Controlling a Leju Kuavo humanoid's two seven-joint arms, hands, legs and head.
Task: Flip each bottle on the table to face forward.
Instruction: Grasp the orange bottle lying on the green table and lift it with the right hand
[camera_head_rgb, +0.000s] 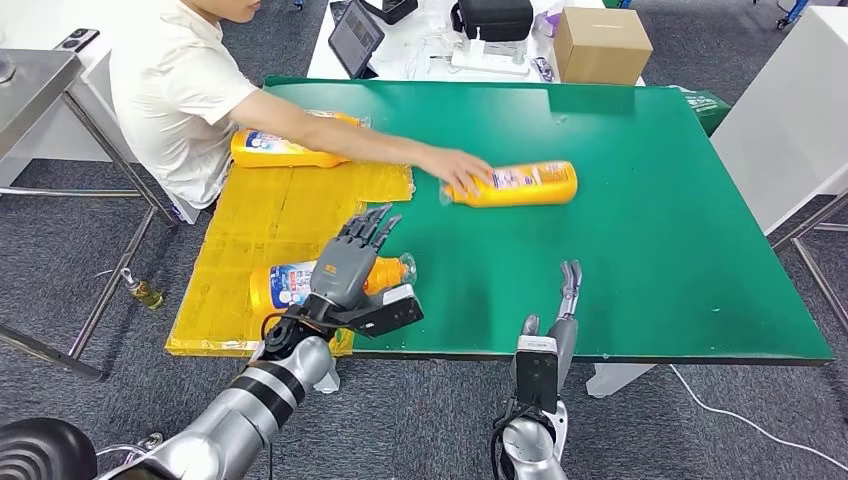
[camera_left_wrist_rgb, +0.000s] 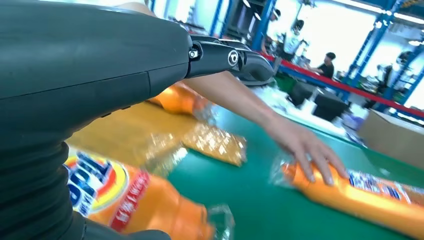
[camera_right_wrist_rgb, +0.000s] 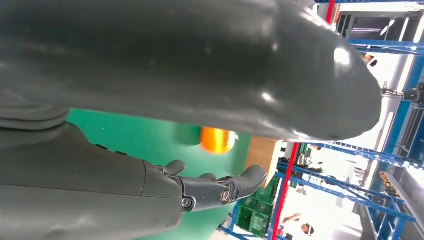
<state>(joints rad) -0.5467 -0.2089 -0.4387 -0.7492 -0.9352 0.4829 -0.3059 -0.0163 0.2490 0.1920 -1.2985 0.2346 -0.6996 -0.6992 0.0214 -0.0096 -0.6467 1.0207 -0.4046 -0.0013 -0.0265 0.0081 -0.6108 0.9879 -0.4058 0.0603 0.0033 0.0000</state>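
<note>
Nearest, the left hand (camera_head_rgb: 352, 262) hovers with fingers spread, holding nothing, over a sideways orange detergent bottle (camera_head_rgb: 290, 283); the empty, straight-fingered right hand (camera_head_rgb: 563, 310) sits farther off.

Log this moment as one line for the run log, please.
left hand open above near bottle | right hand open at table edge | person's hand on middle bottle

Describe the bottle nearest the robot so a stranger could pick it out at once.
Start at the green table, then go to the yellow sheet on its left side. At the sheet's near edge lies an orange bottle on its side, under the left robot hand. It alone has the robot hand over it; a person's hand rests on another.
</note>
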